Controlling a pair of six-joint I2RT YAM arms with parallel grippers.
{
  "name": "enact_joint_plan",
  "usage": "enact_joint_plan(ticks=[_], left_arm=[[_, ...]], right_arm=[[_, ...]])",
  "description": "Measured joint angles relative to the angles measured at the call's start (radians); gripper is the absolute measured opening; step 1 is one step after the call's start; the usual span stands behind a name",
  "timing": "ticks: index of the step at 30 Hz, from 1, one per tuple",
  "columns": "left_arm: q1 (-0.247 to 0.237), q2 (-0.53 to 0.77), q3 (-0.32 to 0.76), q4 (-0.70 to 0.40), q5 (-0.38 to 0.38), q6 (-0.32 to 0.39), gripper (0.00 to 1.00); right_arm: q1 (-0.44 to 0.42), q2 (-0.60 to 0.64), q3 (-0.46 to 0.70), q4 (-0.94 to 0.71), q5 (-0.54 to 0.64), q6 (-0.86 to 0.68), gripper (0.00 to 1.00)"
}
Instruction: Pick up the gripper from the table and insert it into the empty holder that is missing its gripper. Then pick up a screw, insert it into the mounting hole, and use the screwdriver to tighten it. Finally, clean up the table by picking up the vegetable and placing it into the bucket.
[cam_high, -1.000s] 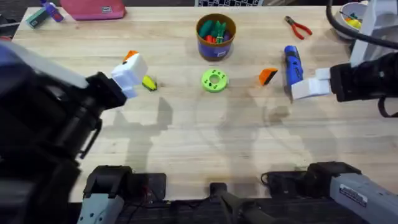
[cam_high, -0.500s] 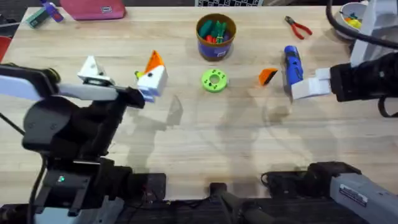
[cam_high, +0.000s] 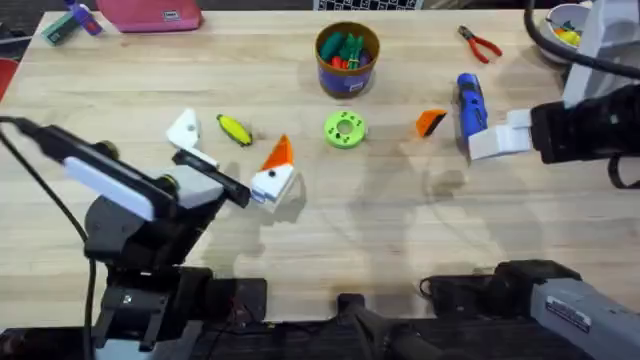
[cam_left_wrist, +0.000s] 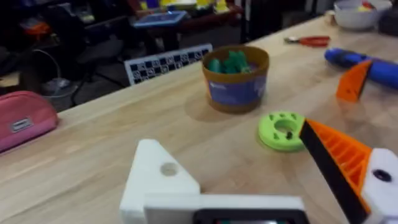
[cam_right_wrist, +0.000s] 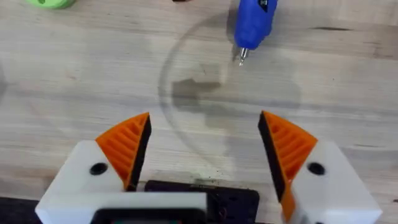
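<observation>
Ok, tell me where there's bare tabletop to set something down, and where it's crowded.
Free: the wide near strip of the table, between the left hand and the right hand. Also the far-left stretch before the pink pouch. Crowded: the middle row of yellow vegetable, green disc, orange gripper and screwdriver.

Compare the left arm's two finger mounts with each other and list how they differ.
The bare finger mount carries no pad, leaving an empty screw hole in its white face; the padded finger mount has an orange ribbed pad fitted. In the overhead view the bare one sits toward the yellow vegetable, the padded one toward the green disc. Both are white angular plastic on the left gripper, held well apart.
</observation>
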Motion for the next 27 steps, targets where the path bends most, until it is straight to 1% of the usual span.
enact_joint_plan(ticks=[3, 7, 8, 11, 14, 16, 18, 23, 25, 27], left_arm=[[0.008, -0.001, 0.000, -0.046, 0.059, 0.045, 0.985], [0.010, -0.030, 0.000, -0.108, 0.179, 0.075, 0.985], [0.012, -0.054, 0.000, -0.134, 0.215, 0.079, 0.985], [0.033, -0.131, 0.000, -0.141, 0.352, 0.089, 0.985], [0.060, -0.138, 0.000, -0.153, 0.477, 0.094, 0.985], [0.070, -0.138, 0.000, -0.161, 0.562, 0.098, 0.985], [0.071, -0.138, 0.000, -0.164, 0.637, 0.098, 0.985], [0.057, -0.138, 0.000, -0.165, 0.791, 0.098, 0.986], [0.056, -0.138, 0.000, -0.165, 0.845, 0.098, 0.986], [0.056, -0.138, 0.000, -0.187, 0.877, 0.098, 0.986]], right_arm=[[0.000, 0.000, 0.000, 0.000, 0.000, 0.000, 0.994], [0.000, 0.000, 0.000, 0.000, 0.000, 0.000, 0.994], [0.000, 0.000, 0.000, 0.000, 0.000, 0.000, 0.994], [0.000, 0.000, 0.000, 0.000, 0.000, 0.000, 0.994], [0.000, 0.000, 0.000, 0.000, 0.000, 0.000, 0.994], [0.000, 0.000, 0.000, 0.000, 0.000, 0.000, 0.994], [0.000, 0.000, 0.000, 0.000, 0.000, 0.000, 0.994], [0.000, 0.000, 0.000, 0.000, 0.000, -0.001, 0.994], [0.000, 0.000, 0.000, 0.000, 0.000, -0.003, 0.994], [0.000, 0.000, 0.000, 0.000, 0.000, -0.003, 0.994]])
